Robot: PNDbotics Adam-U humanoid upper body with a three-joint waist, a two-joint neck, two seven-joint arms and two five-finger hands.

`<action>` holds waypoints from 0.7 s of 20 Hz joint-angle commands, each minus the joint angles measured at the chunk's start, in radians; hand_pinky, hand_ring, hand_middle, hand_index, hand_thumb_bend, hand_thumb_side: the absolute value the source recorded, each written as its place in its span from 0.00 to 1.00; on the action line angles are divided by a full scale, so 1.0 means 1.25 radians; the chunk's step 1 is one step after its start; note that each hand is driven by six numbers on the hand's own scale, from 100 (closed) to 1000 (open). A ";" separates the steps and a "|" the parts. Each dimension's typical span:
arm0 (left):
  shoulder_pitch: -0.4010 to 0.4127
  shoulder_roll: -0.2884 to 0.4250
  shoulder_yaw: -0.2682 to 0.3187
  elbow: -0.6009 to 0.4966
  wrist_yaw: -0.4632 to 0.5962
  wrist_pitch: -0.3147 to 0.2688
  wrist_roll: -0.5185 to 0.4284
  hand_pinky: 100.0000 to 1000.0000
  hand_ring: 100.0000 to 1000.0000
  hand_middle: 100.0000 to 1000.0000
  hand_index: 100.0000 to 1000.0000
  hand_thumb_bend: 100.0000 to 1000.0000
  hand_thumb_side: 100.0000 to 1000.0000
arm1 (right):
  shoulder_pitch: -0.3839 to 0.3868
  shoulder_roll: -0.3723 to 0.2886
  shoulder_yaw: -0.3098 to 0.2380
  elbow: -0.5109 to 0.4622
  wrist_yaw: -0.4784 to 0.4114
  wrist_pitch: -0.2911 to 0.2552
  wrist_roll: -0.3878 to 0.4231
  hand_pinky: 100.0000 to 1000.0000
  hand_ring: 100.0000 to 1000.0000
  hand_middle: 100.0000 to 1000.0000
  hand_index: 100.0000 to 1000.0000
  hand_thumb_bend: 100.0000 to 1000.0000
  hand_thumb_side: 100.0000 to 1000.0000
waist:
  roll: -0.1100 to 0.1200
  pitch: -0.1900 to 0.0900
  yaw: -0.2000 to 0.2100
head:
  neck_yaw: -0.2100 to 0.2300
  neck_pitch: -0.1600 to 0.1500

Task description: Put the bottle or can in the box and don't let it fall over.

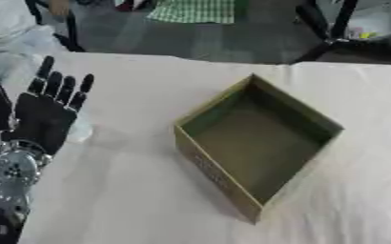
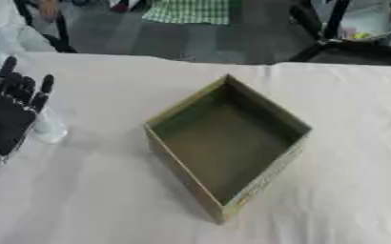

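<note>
An olive-green cardboard box (image 1: 251, 143) stands open and empty at the middle of the white-clothed table (image 1: 132, 200), turned corner-on to me. My left hand (image 1: 42, 116) is at the left edge, palm away, fingers partly curled and pointing up, so it is about half open. A pale translucent rounded thing (image 2: 50, 129) peeks out just right of that hand, mostly hidden behind it. I cannot tell what it is, or whether the hand touches it. The right hand shows in no view.
The table's far edge (image 1: 190, 58) runs across the top, with dark floor, black stand legs (image 1: 328, 40) and a green checked cloth (image 1: 192, 10) beyond it. Crumpled clear plastic (image 1: 11, 43) lies at the far left corner.
</note>
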 commanded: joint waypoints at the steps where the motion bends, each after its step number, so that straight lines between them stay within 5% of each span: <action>1: -0.011 0.017 0.012 -0.003 -0.006 -0.006 0.000 0.61 0.31 0.19 1.00 0.70 0.68 | -0.011 -0.023 -0.004 -0.006 0.000 0.000 0.001 0.78 0.71 0.70 0.86 0.00 0.64 | 0.000 -0.009 -0.001 | 0.001 -0.009; 14: -0.038 0.026 0.016 0.036 0.006 -0.012 0.002 0.61 0.31 0.19 1.00 0.70 0.69 | -0.014 -0.024 -0.003 -0.004 0.000 -0.002 0.004 0.78 0.71 0.70 0.86 0.00 0.65 | -0.002 -0.003 -0.005 | 0.008 -0.009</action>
